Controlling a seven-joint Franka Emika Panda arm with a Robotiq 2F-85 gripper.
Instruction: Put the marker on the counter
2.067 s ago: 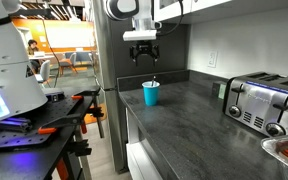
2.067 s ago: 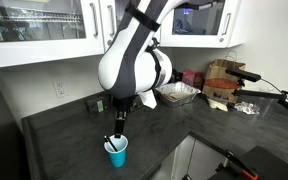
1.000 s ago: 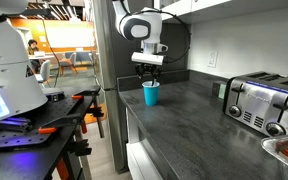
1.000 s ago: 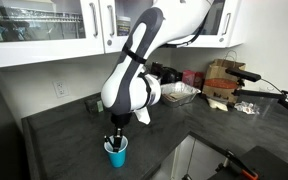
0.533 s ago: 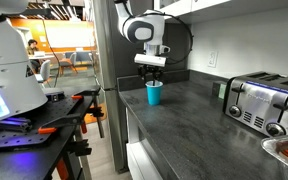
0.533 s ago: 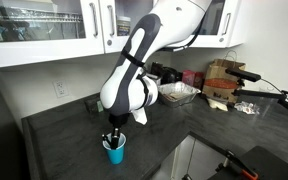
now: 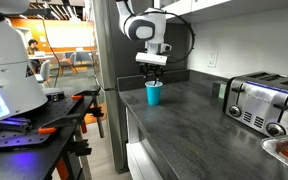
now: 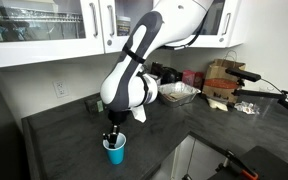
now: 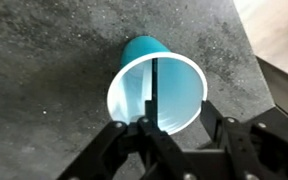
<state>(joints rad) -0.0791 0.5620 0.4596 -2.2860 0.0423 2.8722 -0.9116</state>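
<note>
A blue cup point(image 7: 154, 94) point(image 8: 115, 152) stands on the dark grey counter point(image 7: 199, 120) point(image 8: 69, 135) near its end. In the wrist view I look straight down into the cup point(image 9: 134, 80). The marker point(image 9: 152, 90) stands inside it as a thin dark stick leaning toward the near rim. My gripper point(image 7: 155, 72) point(image 8: 111, 137) point(image 9: 176, 120) hangs just over the cup's mouth. Its jaws stand apart. The marker's top lies against one fingertip point(image 9: 144, 127), while the opposite fingertip point(image 9: 206, 112) is clear of it, above the rim.
A chrome toaster point(image 7: 259, 103) stands farther along the counter. The counter edge point(image 9: 249, 60) runs close beside the cup. A black workbench with orange clamps point(image 7: 44, 120) lies beyond that edge. Boxes point(image 8: 222, 85) and a tray point(image 8: 179, 93) sit at the far end.
The gripper has come down from well above the cup to its mouth. Over the last half second it barely moved. The cup stays put.
</note>
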